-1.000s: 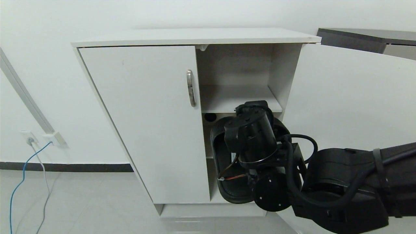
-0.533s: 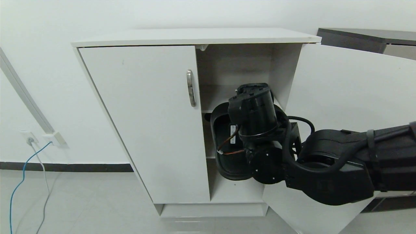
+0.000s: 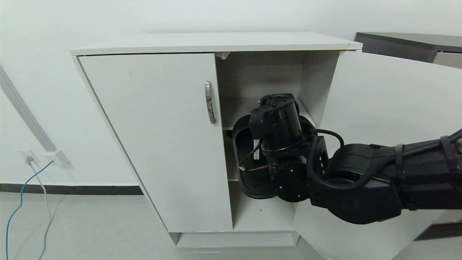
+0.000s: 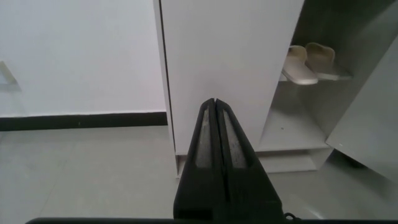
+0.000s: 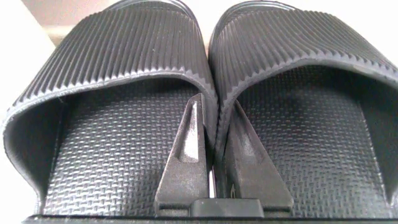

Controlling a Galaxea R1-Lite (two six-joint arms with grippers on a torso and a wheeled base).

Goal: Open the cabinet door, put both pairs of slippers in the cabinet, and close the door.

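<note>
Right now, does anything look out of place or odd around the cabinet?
Nothing stands out. The right gripper pinches the black slippers by their touching inner walls, at the open right side of the cabinet. The beige slippers sit side by side on a shelf inside; nothing is spilled or damaged.

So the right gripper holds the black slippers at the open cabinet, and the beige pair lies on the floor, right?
Not the floor: the left wrist view shows the beige slippers on a shelf inside the cabinet. The right gripper does hold the black slippers at the open cabinet.
</note>
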